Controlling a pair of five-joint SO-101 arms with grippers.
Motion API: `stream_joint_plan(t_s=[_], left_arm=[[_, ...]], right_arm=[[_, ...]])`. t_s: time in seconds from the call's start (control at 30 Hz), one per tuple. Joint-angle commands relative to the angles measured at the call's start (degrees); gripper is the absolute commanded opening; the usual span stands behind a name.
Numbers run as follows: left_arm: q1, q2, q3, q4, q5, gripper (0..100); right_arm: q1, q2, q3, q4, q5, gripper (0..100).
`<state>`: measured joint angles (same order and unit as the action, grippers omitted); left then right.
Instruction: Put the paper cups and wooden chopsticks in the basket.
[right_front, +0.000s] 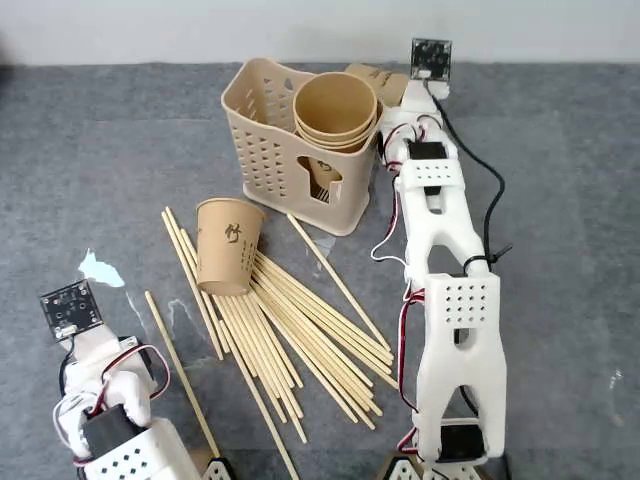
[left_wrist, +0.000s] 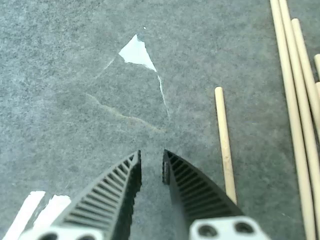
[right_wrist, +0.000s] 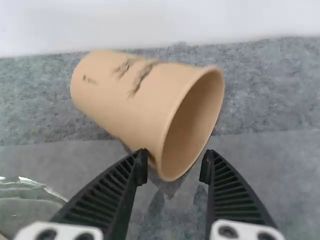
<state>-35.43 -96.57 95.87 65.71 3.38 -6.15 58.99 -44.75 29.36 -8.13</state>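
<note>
Fingers of right gripper (right_wrist: 175, 162) apart around rim of tan paper cup (right_wrist: 145, 105) lying sideways beside beige perforated basket (right_front: 265, 150). Left gripper (left_wrist: 151, 162) fingers slightly apart over grey desk (left_wrist: 60, 100) near pale wooden chopsticks (right_front: 300, 330).

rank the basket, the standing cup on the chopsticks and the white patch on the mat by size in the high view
1. basket, clearly the largest
2. standing cup
3. white patch, the smallest
The gaps are wide enough that nearness to the camera does not change the order.
</note>
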Motion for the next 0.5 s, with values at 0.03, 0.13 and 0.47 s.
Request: stream_joint_plan(t_s=[0.03,0.13,0.47], left_arm=[[-0.35,-0.18,-0.84,-0.26,-0.35,8],[-0.35,-0.18,-0.84,-0.26,-0.35,8],[-0.35,-0.18,-0.84,-0.26,-0.35,8]], right_arm=[[-0.66,2.24,-5.8,-4.26,0.0,18.6],[-0.75,6.2,-9.41,-4.62,0.0,18.6],[-1.54,15.69,-23.56,-0.13,0.0,0.0]])
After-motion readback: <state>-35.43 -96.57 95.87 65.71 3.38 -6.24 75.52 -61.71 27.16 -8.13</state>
